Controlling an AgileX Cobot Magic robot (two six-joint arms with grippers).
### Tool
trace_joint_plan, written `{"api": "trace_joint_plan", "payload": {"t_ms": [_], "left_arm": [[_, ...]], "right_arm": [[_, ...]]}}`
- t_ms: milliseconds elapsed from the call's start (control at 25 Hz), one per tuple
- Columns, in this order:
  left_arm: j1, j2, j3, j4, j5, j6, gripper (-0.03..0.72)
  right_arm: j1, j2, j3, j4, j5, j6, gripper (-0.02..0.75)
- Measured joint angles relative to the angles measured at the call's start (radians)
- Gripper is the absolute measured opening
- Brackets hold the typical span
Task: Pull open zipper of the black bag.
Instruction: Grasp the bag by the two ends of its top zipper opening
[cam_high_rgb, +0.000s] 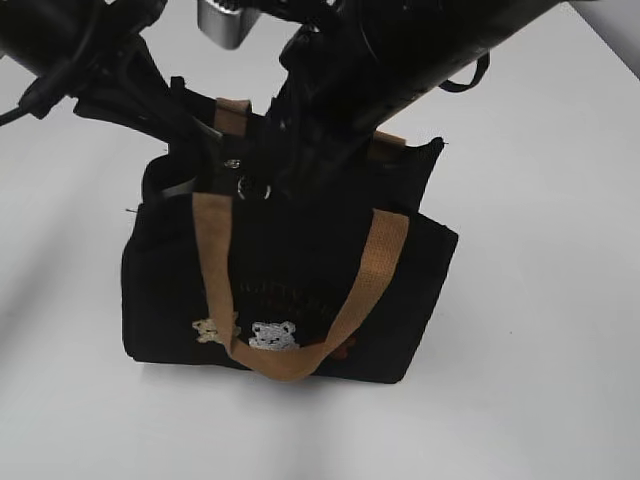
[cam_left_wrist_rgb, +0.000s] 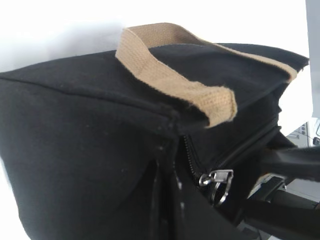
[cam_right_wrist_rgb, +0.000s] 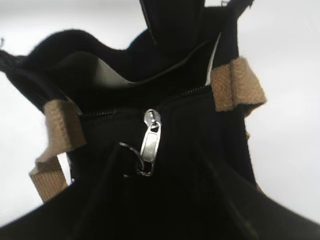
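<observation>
The black bag (cam_high_rgb: 290, 290) stands upright on the white table (cam_high_rgb: 540, 200), bears and lettering facing me, one tan handle (cam_high_rgb: 300, 300) drooping down its front. Both arms crowd in over its top edge, and that looks deliberate: one to steady the cloth, the other to work the slider.

The left claw (cam_high_rgb: 205, 150) comes in at the bag's upper left corner. Its fingers are lost against the black fabric, but I take it to be clenched, probably pinching the bag's edge there as an anchor so the bag cannot slide when the zipper is tugged; whether cloth is really between them I cannot tell.

The zipper (cam_right_wrist_rgb: 150, 112) runs along the bag's top, and its metal slider (cam_right_wrist_rgb: 151, 134) with the silver ring pull (cam_left_wrist_rgb: 220, 187) hangs just below the track, about midway between the two handle ends. Behind it the mouth already gapes. The right claw (cam_high_rgb: 290, 170) hovers right above the ring, yet nothing visibly grips the pull, and that claw is partly open.
</observation>
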Motion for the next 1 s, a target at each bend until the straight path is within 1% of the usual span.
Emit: {"api": "trace_joint_plan", "payload": {"t_ms": [120, 400, 520, 640, 800, 840, 1000], "left_arm": [[0.0, 0.0, 0.0, -0.007, 0.0, 0.0, -0.01], [0.0, 0.0, 0.0, -0.008, 0.004, 0.0, -0.01], [0.0, 0.0, 0.0, -0.008, 0.004, 0.0, -0.01], [0.0, 0.0, 0.0, -0.008, 0.005, 0.0, -0.01], [0.0, 0.0, 0.0, -0.008, 0.006, 0.0, -0.01], [0.0, 0.0, 0.0, -0.008, 0.006, 0.0, -0.01], [0.0, 0.0, 0.0, -0.008, 0.007, 0.0, -0.01]], "right_arm": [[0.001, 0.028, 0.0, -0.001, -0.005, -0.025, 0.361], [0.002, 0.068, 0.0, 0.003, -0.033, -0.035, 0.356], [0.002, 0.072, 0.0, -0.013, -0.036, -0.035, 0.277], [0.002, 0.074, 0.0, -0.034, -0.024, -0.037, 0.164], [0.002, 0.074, 0.0, -0.058, 0.004, -0.038, 0.03], [0.002, 0.074, 0.0, -0.06, 0.006, -0.038, 0.006], [0.002, 0.073, 0.0, -0.065, 0.006, -0.038, -0.001]]}}
